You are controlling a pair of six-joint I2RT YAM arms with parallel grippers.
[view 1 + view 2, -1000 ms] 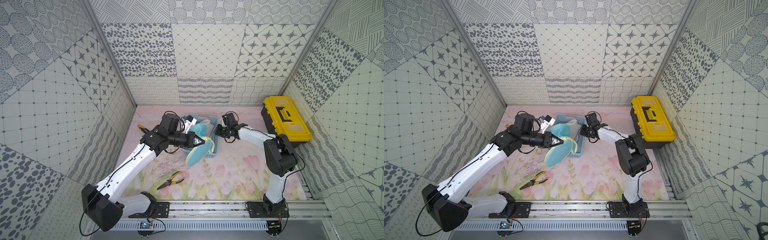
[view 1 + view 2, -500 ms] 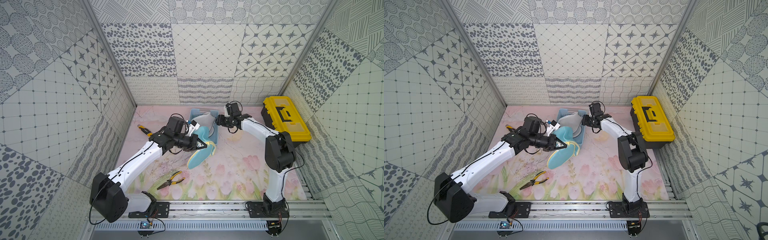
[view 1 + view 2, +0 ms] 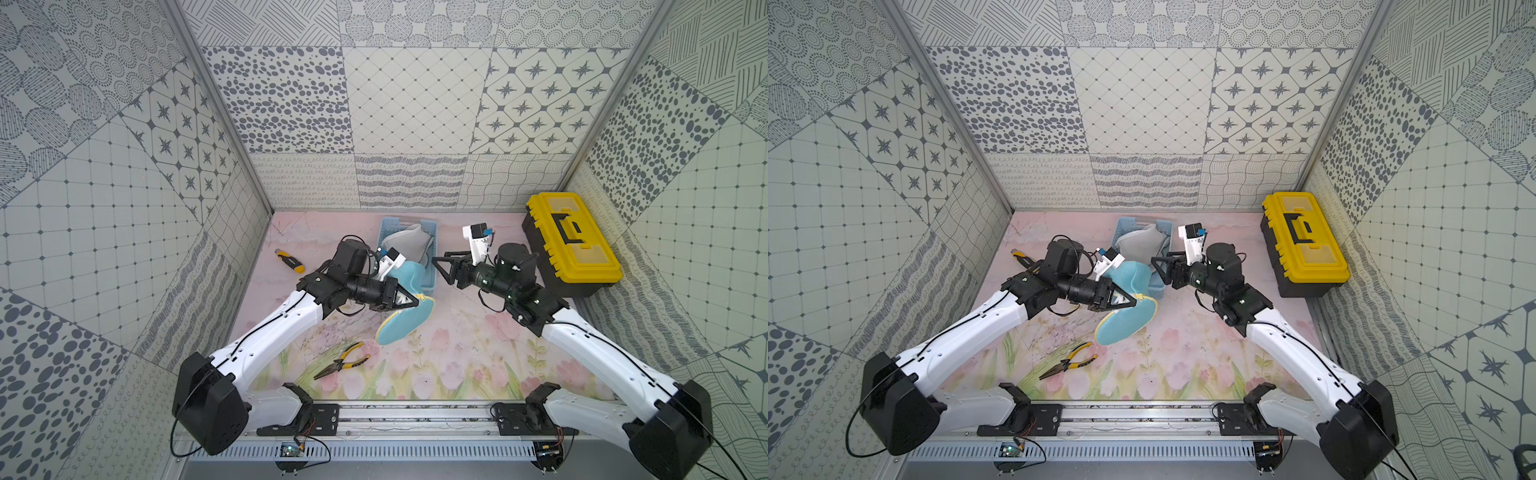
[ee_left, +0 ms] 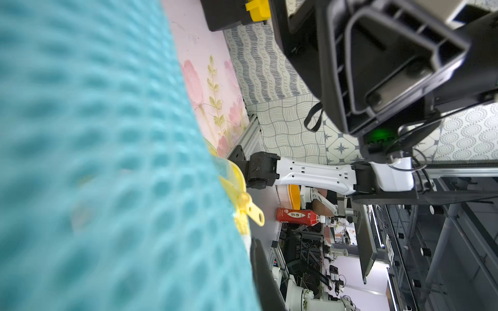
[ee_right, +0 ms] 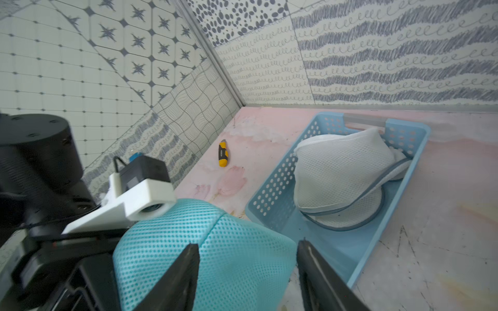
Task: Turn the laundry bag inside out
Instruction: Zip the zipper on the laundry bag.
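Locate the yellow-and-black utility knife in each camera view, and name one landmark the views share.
Top views: utility knife on the mat near the left wall, partly hidden behind the left arm in one.
Left wrist: not in it.
Right wrist: utility knife beside the wall.
Shared landmark: blue basket.

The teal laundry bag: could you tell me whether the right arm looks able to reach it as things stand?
Probably yes. The right gripper is open and faces the teal laundry bag, which the left gripper holds up by its zipper edge. Nothing stands between them.
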